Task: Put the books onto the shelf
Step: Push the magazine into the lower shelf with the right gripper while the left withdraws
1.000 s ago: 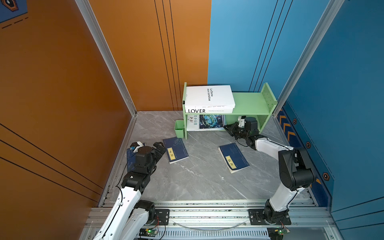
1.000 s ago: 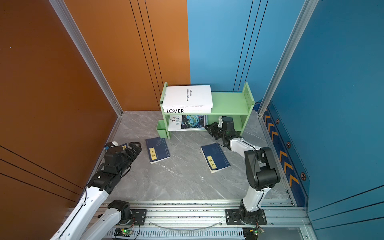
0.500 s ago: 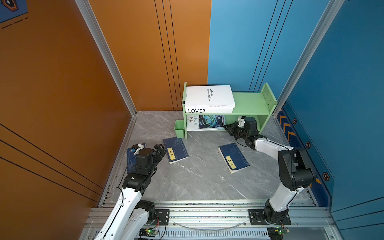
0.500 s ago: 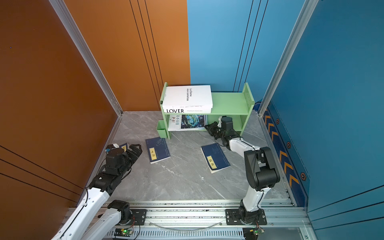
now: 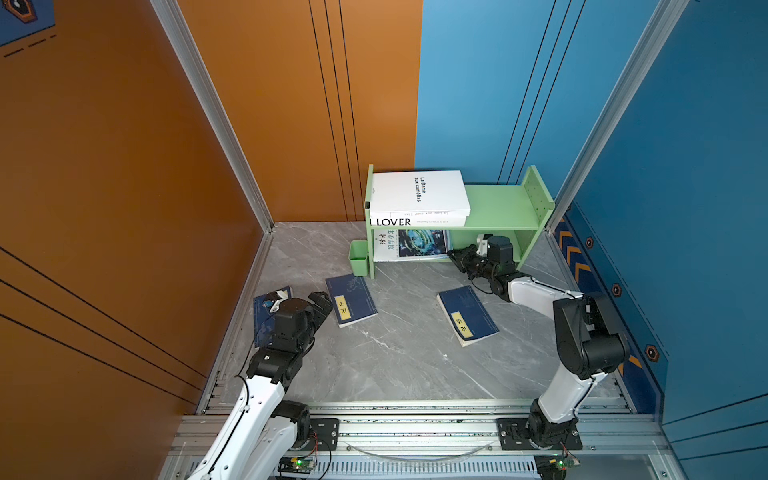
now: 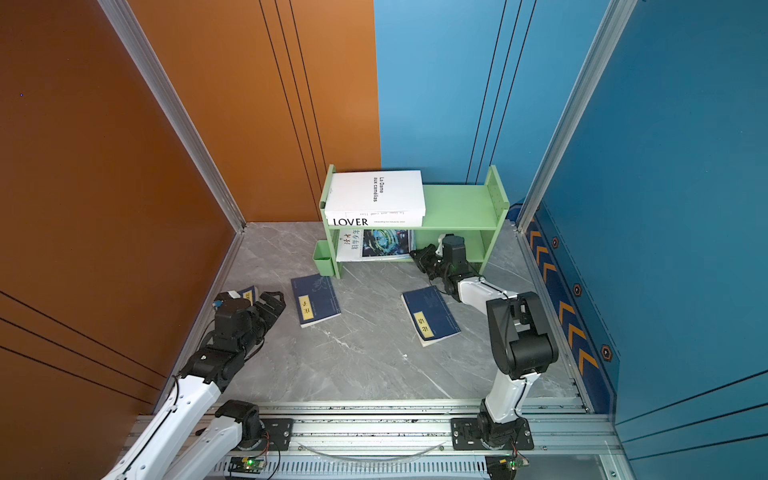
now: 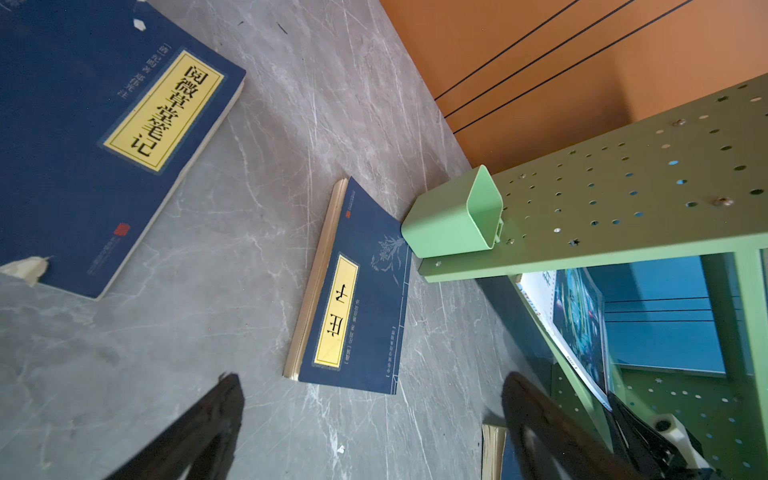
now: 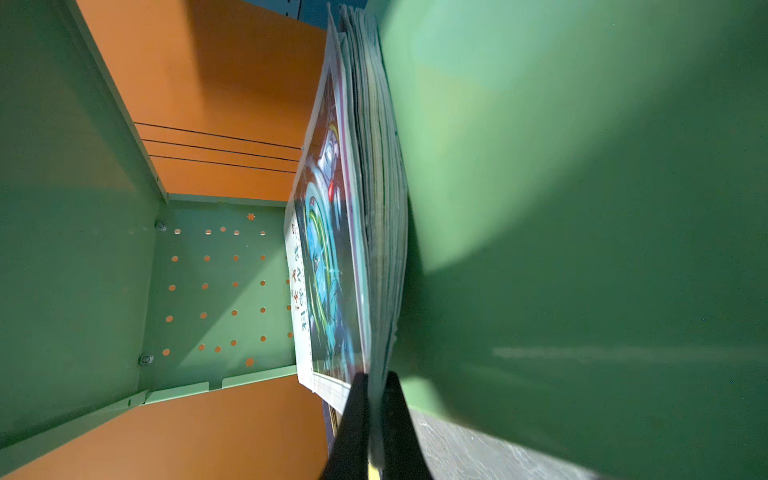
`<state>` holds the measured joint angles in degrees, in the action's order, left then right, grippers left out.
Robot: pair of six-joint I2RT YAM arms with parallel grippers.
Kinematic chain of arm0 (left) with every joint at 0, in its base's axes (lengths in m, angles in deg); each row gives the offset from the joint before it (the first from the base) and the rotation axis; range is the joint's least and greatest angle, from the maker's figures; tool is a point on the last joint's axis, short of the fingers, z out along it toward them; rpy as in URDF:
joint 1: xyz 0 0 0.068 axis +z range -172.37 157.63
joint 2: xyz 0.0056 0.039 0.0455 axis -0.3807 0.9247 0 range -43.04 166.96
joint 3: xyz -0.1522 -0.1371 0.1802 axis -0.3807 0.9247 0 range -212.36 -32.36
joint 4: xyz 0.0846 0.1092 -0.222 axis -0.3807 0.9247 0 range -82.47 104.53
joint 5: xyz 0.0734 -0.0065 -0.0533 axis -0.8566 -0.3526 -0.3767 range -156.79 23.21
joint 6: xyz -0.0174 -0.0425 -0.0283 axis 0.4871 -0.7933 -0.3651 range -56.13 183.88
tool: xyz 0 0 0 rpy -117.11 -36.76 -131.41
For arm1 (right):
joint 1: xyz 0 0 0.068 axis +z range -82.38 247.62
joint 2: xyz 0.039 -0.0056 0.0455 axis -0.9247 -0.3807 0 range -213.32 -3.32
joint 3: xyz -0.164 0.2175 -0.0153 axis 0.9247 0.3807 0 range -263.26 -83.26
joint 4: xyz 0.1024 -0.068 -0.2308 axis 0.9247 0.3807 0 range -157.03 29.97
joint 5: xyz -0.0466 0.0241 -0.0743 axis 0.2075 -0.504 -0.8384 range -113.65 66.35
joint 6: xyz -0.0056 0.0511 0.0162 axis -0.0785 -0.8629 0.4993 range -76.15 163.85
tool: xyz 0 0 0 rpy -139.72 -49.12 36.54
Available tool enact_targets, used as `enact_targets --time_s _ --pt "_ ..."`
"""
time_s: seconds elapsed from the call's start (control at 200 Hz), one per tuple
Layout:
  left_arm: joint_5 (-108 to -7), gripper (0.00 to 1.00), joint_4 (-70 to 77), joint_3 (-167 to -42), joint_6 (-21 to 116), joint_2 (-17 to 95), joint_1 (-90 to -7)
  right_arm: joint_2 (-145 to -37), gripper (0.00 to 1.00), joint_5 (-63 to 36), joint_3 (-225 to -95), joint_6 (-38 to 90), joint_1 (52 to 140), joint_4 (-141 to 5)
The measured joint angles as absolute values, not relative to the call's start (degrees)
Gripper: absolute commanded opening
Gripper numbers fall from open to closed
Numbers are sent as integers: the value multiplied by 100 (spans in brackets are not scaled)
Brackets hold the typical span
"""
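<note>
Two white books (image 5: 419,195) top the shelf (image 5: 498,203), the right claw (image 5: 454,254) clamps the teal magazine (image 5: 422,244) on its lower tier, and three navy books (image 5: 351,300) wait on the surface (image 5: 407,353) before it near the spread-open left claw (image 5: 324,301).

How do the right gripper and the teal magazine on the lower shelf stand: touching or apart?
Touching. The right wrist view shows the right gripper shut on the teal magazine, with its page edges pinched between the closed jaws.
</note>
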<state>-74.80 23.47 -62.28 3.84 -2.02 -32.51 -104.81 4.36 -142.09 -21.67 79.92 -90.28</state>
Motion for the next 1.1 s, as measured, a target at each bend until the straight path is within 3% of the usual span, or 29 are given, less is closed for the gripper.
enact_targets --time_s 0.896,1.036,1.102 --pt "-7399 98 2382 -5974 297 -473 -3251 -10599 1 253 -14279 -2263 8070 -9174" --pt "-7399 98 2386 -5974 297 -530 -3251 -10599 11 239 -14279 -2259 8068 -9161" --pt "-7399 98 2386 -5972 299 -530 -3251 -10599 27 229 -14281 -2215 8059 -9141"
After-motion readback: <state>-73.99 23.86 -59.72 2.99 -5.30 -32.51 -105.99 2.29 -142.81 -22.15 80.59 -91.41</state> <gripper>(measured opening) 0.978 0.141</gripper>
